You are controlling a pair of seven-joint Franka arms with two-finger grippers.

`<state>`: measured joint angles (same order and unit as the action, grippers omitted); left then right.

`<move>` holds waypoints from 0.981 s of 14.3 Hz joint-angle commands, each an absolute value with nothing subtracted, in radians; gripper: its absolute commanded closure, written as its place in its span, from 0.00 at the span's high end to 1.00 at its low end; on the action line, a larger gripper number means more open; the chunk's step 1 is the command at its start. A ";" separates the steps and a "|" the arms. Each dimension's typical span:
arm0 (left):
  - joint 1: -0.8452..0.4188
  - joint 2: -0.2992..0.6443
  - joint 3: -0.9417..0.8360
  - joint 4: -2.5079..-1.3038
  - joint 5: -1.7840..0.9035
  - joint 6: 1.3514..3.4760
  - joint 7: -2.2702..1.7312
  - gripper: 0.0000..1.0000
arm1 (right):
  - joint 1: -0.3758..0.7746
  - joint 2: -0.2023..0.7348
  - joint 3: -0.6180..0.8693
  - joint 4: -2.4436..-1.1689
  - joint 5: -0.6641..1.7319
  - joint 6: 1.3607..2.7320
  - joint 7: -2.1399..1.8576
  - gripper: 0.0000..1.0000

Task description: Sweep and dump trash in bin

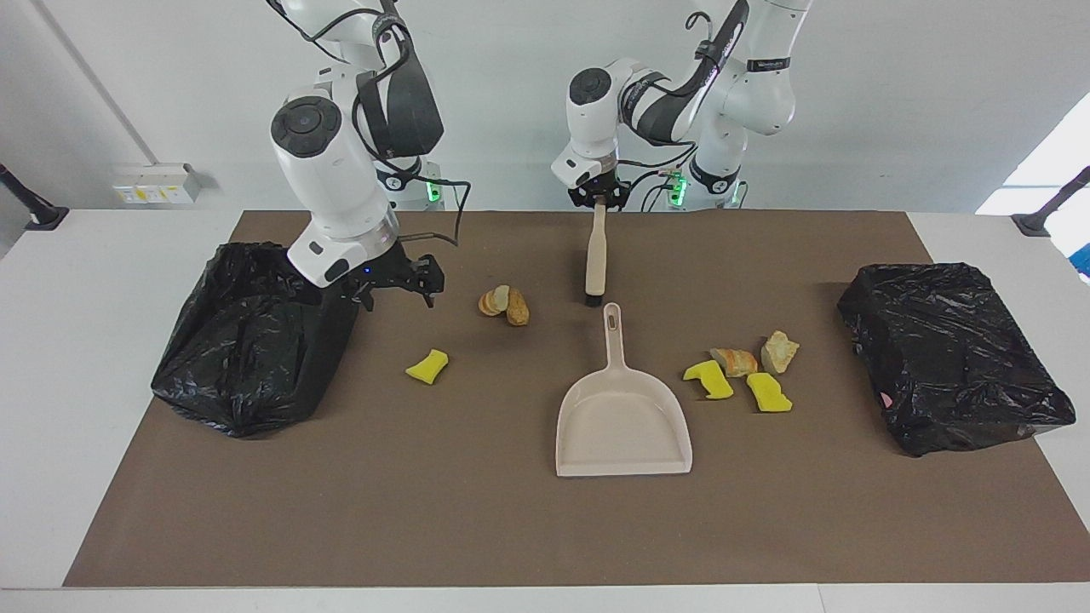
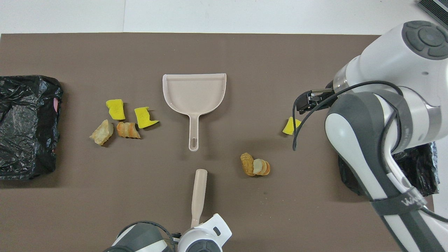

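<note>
**Brush gripped by its handle end**

The left tool point(image 1: 599, 201) is clamped on the brush point(image 1: 595, 255), whose long axis runs 12 to 6 in the facing view, bristles toward the dustpan point(image 1: 622, 423). The dustpan holds nothing, and its handle points at the brush. Trash point(image 1: 739, 375) lies in clusters on the desk point(image 1: 477, 511) either side of the dustpan. The right tool point(image 1: 417, 283), fingers spread and holding nothing, hangs beside a black bag point(image 1: 247, 340).
</note>
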<state>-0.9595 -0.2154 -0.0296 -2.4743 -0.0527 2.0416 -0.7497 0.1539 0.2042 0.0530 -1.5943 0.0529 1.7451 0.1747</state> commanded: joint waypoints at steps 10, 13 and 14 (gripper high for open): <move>-0.940 -0.230 -0.038 -2.556 -0.057 2.143 -0.755 0.11 | 0.155 0.193 0.052 -1.615 0.064 1.766 0.192 1.00; -0.928 -0.226 -0.037 -2.556 -0.057 2.157 -0.759 0.50 | 0.161 0.193 0.052 -1.615 0.066 1.767 0.193 1.00; -0.920 -0.222 -0.037 -2.556 -0.057 2.160 -0.759 0.52 | 0.166 0.193 0.052 -1.615 0.066 1.767 0.193 1.00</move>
<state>-0.9464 -0.2133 -0.0304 -2.5350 -0.0527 2.1294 -0.7531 0.1557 0.2042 0.0532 -1.5958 0.0533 1.7451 0.1747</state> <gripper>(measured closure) 0.683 0.000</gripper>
